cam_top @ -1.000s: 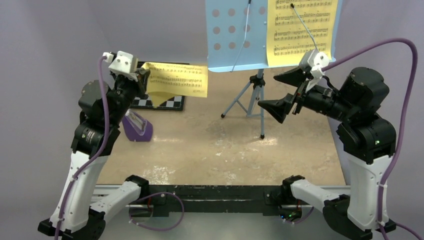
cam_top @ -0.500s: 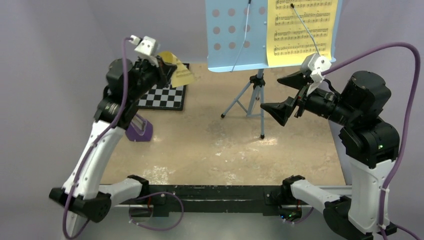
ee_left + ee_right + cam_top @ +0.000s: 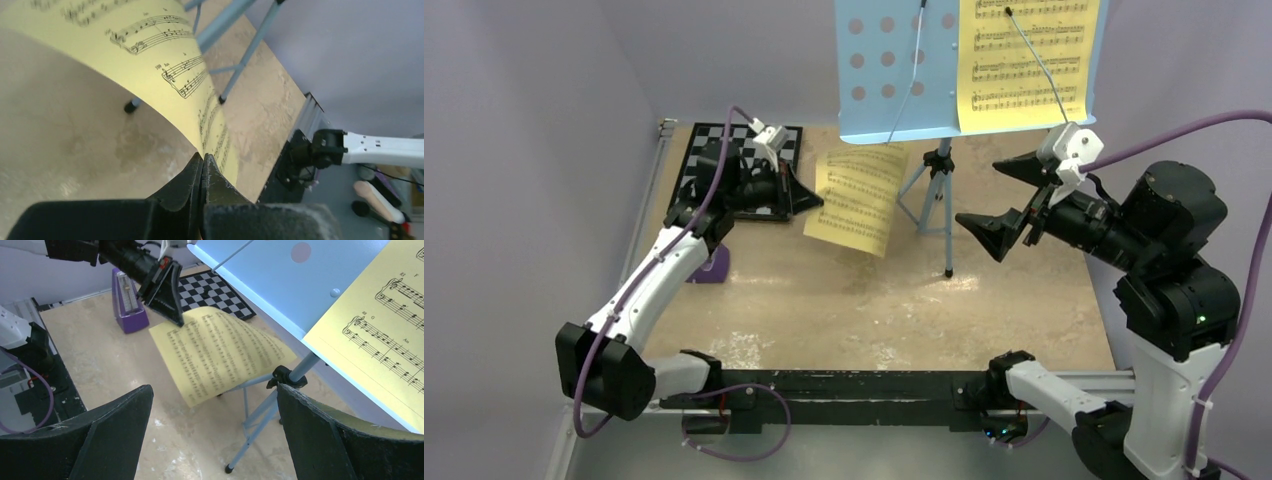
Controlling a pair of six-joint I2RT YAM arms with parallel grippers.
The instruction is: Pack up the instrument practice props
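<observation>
My left gripper [image 3: 812, 203] is shut on the side edge of a yellow sheet of printed music [image 3: 860, 200], which hangs curled above the table just left of the tripod; the pinch shows in the left wrist view [image 3: 202, 159]. The light blue music stand [image 3: 894, 75] rises at the back centre. A second yellow sheet [image 3: 1024, 55] rests on the stand's tray. The purple metronome [image 3: 715, 268] stands at the left, mostly hidden behind my left arm, and shows clearly in the right wrist view [image 3: 127, 300]. My right gripper [image 3: 982, 193] is open and holds nothing, right of the tripod legs [image 3: 940, 195].
A black-and-white checkerboard [image 3: 707, 160] lies at the back left under my left wrist. The tripod's feet spread over the middle of the table [image 3: 229, 469]. Purple walls close in the left and back sides. A black rail [image 3: 854, 385] runs along the near edge.
My left arm has swung away from the left side and reached right, carrying the yellow sheet over to the tripod. The right gripper drifted slightly right and stayed open.
</observation>
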